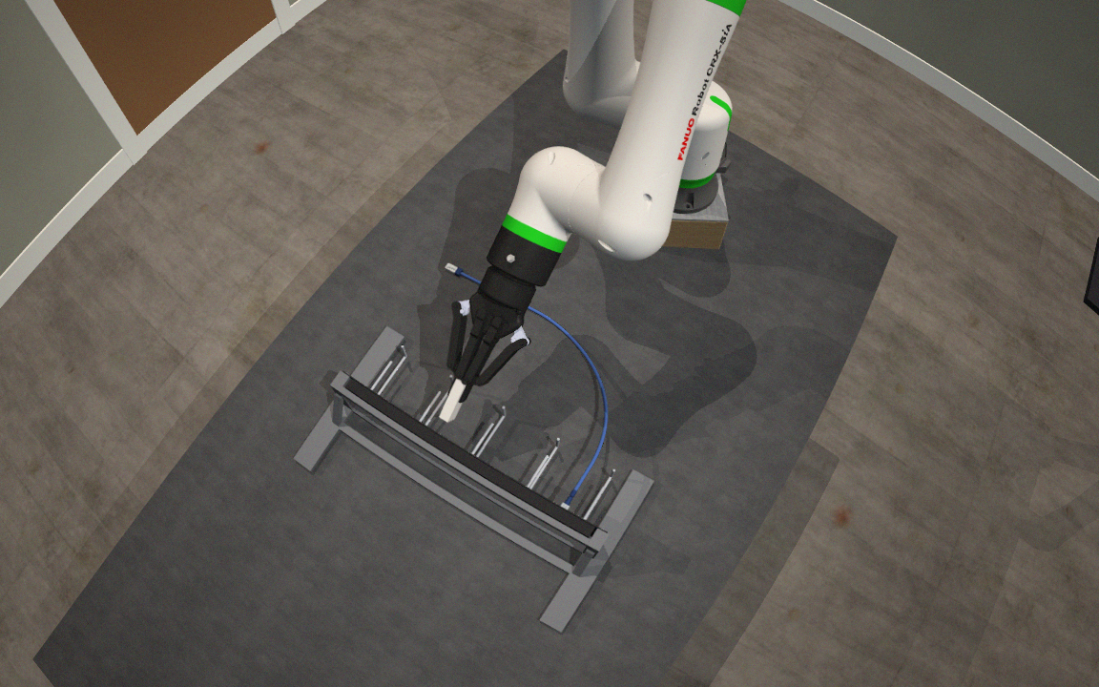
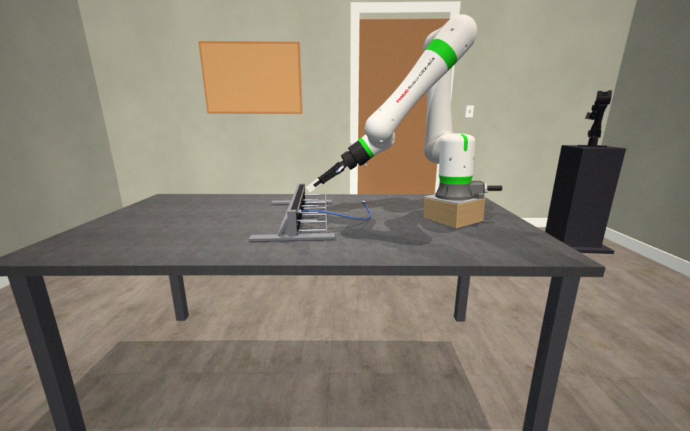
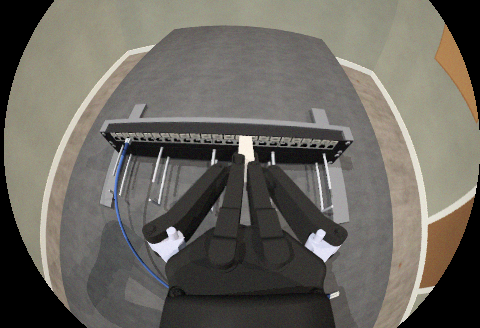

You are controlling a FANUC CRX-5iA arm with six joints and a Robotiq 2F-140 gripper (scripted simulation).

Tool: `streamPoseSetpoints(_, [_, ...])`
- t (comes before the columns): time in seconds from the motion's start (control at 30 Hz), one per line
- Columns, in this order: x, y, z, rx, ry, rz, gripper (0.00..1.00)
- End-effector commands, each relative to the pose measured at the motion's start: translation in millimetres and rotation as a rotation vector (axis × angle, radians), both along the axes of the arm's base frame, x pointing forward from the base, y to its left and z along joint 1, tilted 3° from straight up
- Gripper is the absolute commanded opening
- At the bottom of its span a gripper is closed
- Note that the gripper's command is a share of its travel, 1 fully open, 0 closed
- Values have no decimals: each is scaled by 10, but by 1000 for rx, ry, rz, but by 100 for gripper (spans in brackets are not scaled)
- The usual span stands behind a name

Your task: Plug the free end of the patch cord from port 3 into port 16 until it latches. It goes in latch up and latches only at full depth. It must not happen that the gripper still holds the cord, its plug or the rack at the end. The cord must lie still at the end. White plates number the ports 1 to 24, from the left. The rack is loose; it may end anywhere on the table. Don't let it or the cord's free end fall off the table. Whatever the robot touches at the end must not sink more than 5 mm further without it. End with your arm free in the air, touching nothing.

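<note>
The blue patch cord (image 1: 603, 401) (image 2: 370, 215) (image 3: 120, 208) runs in a curve from port 3 of the grey rack (image 1: 467, 458) (image 2: 293, 222) (image 3: 175, 127). Its free plug (image 1: 451, 268) (image 2: 363, 202) (image 3: 334, 293) lies on the table behind the gripper, away from the fingers. My gripper (image 1: 451, 398) (image 2: 312, 185) (image 3: 244, 145) is shut, its pale block-like tips together, with no plug in them. It points slantwise down at the upper part of the port face, right of the middle in the wrist view, and hides some ports around 15 and 16. Whether it touches the rack cannot be told.
Thin metal cable-guide rods (image 1: 487, 431) (image 3: 158, 165) stick out from the rack's port side, below and beside the fingertips. The rack's long feet (image 1: 596, 551) (image 2: 291, 237) stand on the dark table (image 1: 238, 547) (image 2: 176, 251). The robot's base block (image 1: 696, 233) (image 2: 453, 212) is beyond the cord.
</note>
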State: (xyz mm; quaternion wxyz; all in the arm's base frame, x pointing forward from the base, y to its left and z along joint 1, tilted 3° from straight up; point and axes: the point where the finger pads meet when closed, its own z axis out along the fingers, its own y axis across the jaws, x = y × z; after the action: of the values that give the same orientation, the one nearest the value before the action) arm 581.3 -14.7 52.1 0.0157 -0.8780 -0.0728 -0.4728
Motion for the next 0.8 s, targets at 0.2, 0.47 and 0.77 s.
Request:
streamPoseSetpoints(0.2, [-376,-44,252,-1,0,0,0])
streamPoseSetpoints(0.47, [-841,-98,563,-1,0,0,0])
streamPoseSetpoints(0.77, [-1096,-127,733,-1,0,0,0])
